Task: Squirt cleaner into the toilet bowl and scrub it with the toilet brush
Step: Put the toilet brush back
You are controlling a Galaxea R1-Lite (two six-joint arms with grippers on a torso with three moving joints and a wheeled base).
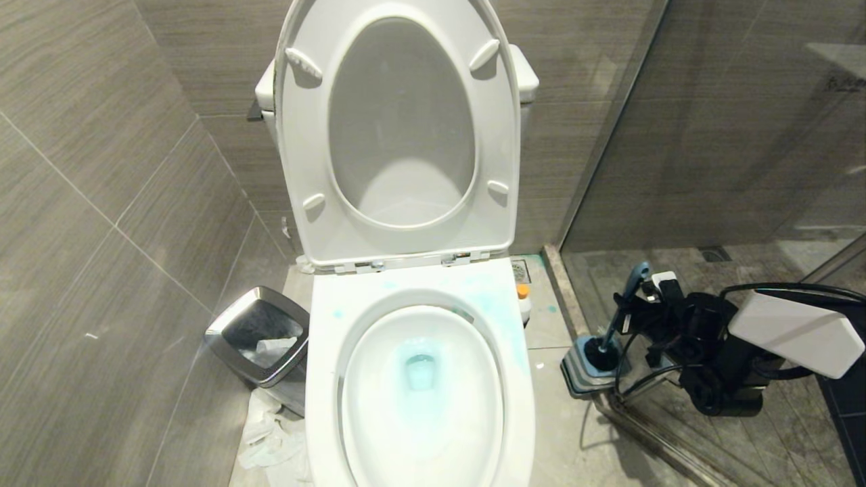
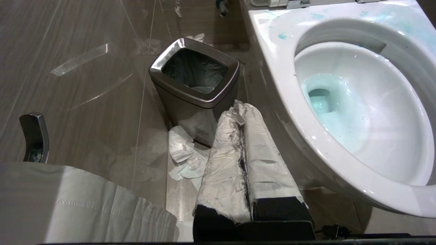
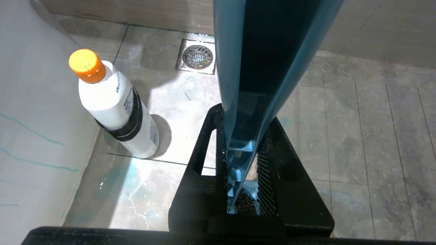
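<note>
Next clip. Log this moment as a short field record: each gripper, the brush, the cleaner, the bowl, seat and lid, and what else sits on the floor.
right gripper: shut on the toilet brush handle
toilet brush: head in its holder, right of the toilet
left gripper: shut, holding nothing, by the bowl's left side
cleaner: upright on the floor beside the toilet, orange cap on
toilet bowl: blue cleaner in the water and smeared on the rim
seat and lid: raised
waste bin: left of toilet, crumpled paper beside it
</note>
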